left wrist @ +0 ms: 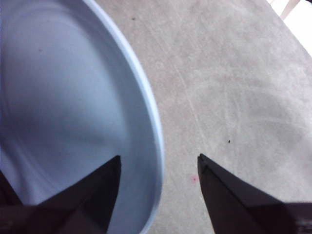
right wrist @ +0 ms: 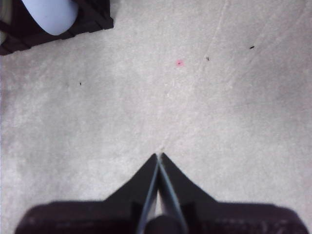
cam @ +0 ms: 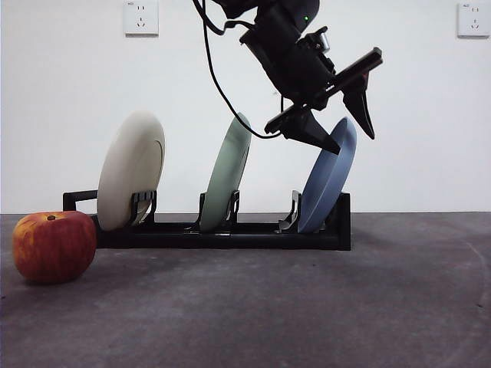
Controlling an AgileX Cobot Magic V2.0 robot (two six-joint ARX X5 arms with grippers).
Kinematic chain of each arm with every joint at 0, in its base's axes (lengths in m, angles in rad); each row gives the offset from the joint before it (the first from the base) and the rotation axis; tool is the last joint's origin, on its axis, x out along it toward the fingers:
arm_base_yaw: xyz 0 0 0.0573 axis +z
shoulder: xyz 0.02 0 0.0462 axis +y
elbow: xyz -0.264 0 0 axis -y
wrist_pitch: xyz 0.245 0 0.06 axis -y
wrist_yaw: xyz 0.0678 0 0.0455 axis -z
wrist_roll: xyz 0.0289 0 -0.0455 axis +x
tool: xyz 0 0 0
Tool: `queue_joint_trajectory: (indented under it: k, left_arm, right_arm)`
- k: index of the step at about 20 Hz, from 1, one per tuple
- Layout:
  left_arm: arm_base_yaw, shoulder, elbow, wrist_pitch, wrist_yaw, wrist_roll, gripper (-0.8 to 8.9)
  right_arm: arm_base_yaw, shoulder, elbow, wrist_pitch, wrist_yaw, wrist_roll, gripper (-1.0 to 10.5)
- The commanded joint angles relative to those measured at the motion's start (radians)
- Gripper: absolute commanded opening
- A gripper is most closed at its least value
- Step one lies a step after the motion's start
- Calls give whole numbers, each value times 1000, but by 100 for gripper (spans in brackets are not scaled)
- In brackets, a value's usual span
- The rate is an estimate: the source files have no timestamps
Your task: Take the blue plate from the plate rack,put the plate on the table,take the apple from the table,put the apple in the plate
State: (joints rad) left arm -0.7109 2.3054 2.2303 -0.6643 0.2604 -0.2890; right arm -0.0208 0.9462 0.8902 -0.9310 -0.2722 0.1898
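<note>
The blue plate (cam: 330, 184) stands tilted in the right slot of the black plate rack (cam: 230, 230). My left gripper (cam: 349, 132) hangs open over the plate's top rim, one jaw on each side of it, not closed on it. In the left wrist view the plate (left wrist: 63, 112) fills the left half of the frame and its rim runs between my jaws (left wrist: 158, 168). The red apple (cam: 54, 245) sits on the table (cam: 307, 307) at the left, in front of the rack's end. My right gripper (right wrist: 158, 156) is shut and empty above bare table, away from the rack; the plate's edge (right wrist: 51, 14) shows in that view.
A cream-white plate (cam: 130, 169) stands in the rack's left slot and a pale green plate (cam: 228, 172) in the middle slot. A black cable (cam: 219, 84) hangs from the left arm near the green plate. A white wall with two sockets stands behind.
</note>
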Motion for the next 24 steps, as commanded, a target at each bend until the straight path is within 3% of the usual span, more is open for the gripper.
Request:
queue_joint_trajectory:
  k: [1, 5, 9, 11, 24]
  left_arm:
    - [-8, 18, -2, 6, -14, 10, 222]
    - [-17, 18, -2, 33, -51, 15, 60]
    - [-17, 17, -2, 33, -51, 14, 52]
    - [-16, 17, -2, 33, -52, 10, -13]
    - [-12, -58, 32, 34, -17, 35, -12]
  right_arm:
    - [1, 1, 3, -15, 0, -10, 0]
    - [1, 1, 3, -24, 0, -10, 0]
    - [1, 1, 3, -23, 0, -10, -1]
    - [1, 1, 3, -23, 0, -10, 0]
    - [1, 1, 3, -30, 0, -10, -1]
